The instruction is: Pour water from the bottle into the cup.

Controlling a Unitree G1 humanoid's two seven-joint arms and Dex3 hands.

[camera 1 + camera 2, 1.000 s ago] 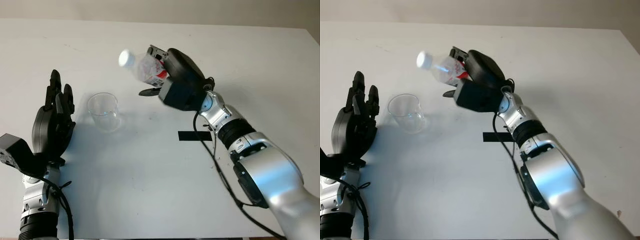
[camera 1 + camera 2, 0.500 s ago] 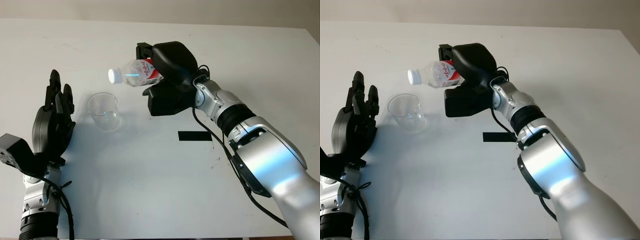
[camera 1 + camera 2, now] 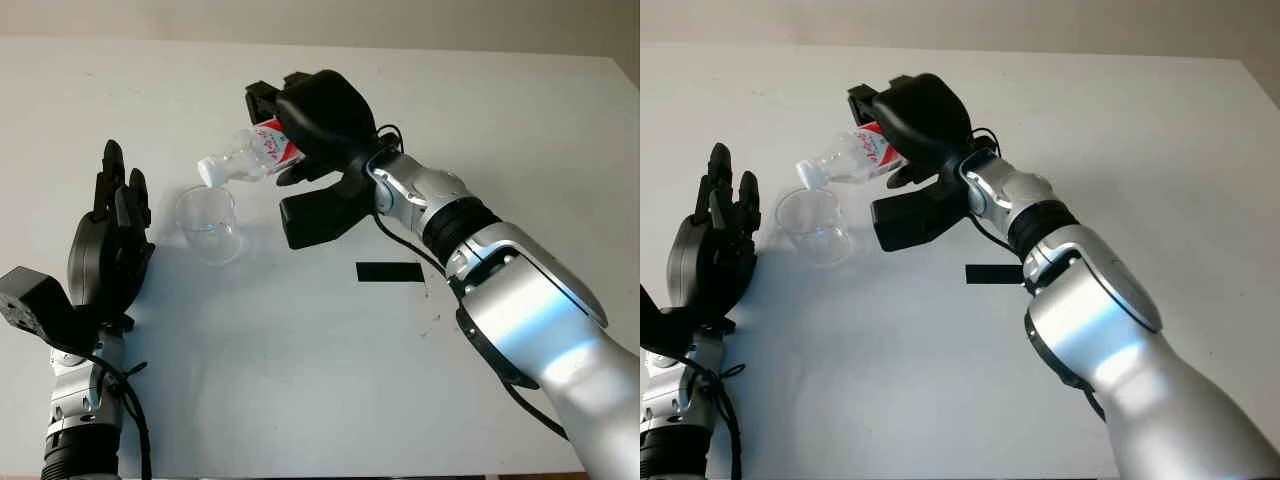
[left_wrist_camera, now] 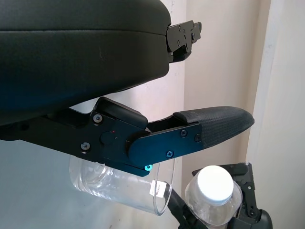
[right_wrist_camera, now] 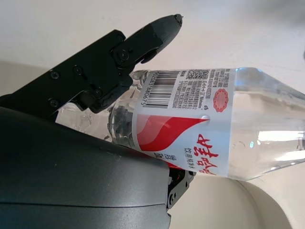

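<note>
One right hand (image 3: 315, 140) clamps the bottle (image 3: 245, 160), tipped neck-down over the cup (image 3: 207, 222) (cap still on) to pour, upper centre; left hand (image 3: 105, 255) open, lower left.

I see bright, even light on the white tabletop (image 3: 300, 380). Soft shadows fall under the right hand (image 3: 310, 150); the bottle (image 5: 224, 129) shows small glints, sharp close up.

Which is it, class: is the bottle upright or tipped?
Tipped. The right hand holds the bottle slanting down, its white cap just above the cup.
</note>
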